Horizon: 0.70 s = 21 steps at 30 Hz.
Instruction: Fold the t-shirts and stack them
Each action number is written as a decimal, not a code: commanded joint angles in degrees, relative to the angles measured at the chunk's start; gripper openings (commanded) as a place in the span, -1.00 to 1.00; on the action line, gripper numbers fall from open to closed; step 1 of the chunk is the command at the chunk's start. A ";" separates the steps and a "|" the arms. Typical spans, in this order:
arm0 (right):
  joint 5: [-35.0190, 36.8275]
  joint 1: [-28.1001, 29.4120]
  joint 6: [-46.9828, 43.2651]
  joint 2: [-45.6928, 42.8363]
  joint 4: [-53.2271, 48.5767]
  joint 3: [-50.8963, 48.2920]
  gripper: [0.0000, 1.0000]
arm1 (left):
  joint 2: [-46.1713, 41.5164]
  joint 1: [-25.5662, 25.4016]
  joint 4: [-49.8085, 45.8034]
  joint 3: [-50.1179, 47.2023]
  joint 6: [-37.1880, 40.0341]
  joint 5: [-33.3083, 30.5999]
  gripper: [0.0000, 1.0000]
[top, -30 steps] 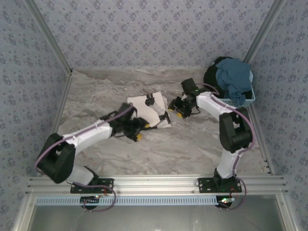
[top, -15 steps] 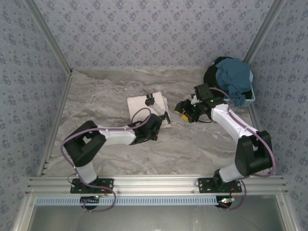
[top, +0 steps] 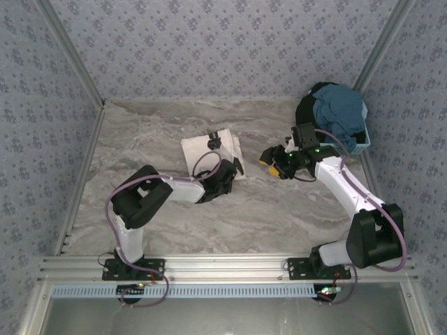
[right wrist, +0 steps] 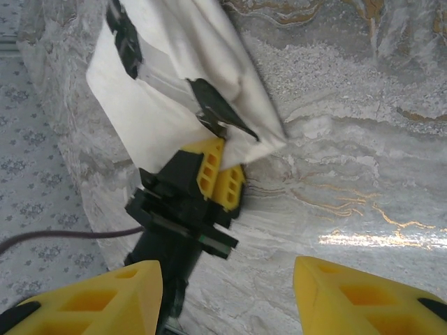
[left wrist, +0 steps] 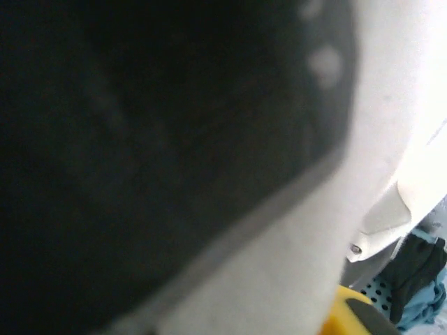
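Ok quick rundown for you. Your left gripper [right wrist: 218, 178] is down at the near-right corner of the white tee [top: 208, 155]. From the right wrist cam its yellow fingers [right wrist: 207, 169] are squeezed together right on the edge of the cloth, so it reads as a pinch on that corner. The tee itself is folded into a compact rectangle, lying flat on the marble table [top: 279, 209], roughly mid-table and a bit towards the back. There are black print marks on it, one near the far edge and one by the corner you're pinching.

Your right gripper [top: 274, 162] is just to the right of the tee, not touching it afaict. Its two yellow fingers [right wrist: 91, 300] stand well apart w/ nothing between them, pointing back at the tee corner and your other gripper.

Rest of the laundry is in the back right corner. The light-blue basket [top: 357, 145] sits against the wall w/ the teal tee [top: 339, 112] bunched on top and the black tee [top: 306, 110] heaped on its left side, both unfolded.

Left wrist cam is basically useless rn, mostly a dark and white blur up close, w/ the basket and clothes just visible at the lower right. There's a bit of yellow at the bottom, can't tell what that is.
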 commanded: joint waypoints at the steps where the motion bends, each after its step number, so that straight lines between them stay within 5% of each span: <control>1: -0.72 -0.11 1.09 -1.35 -0.16 -0.47 0.08 | 0.27 5.43 -1.99 -1.21 -15.67 0.52 -0.80; 11: -0.40 0.24 1.75 -1.45 0.63 -0.29 0.07 | -7.15 32.42 -12.50 -3.94 22.82 20.95 -0.92; 16: -0.20 0.51 2.91 -0.70 1.88 0.05 0.07 | -2.31 47.33 -22.83 5.11 44.62 32.51 -0.93; 21: 0.02 1.01 3.60 0.87 2.94 0.54 0.07 | 7.10 55.40 -33.54 20.22 61.95 40.61 -0.68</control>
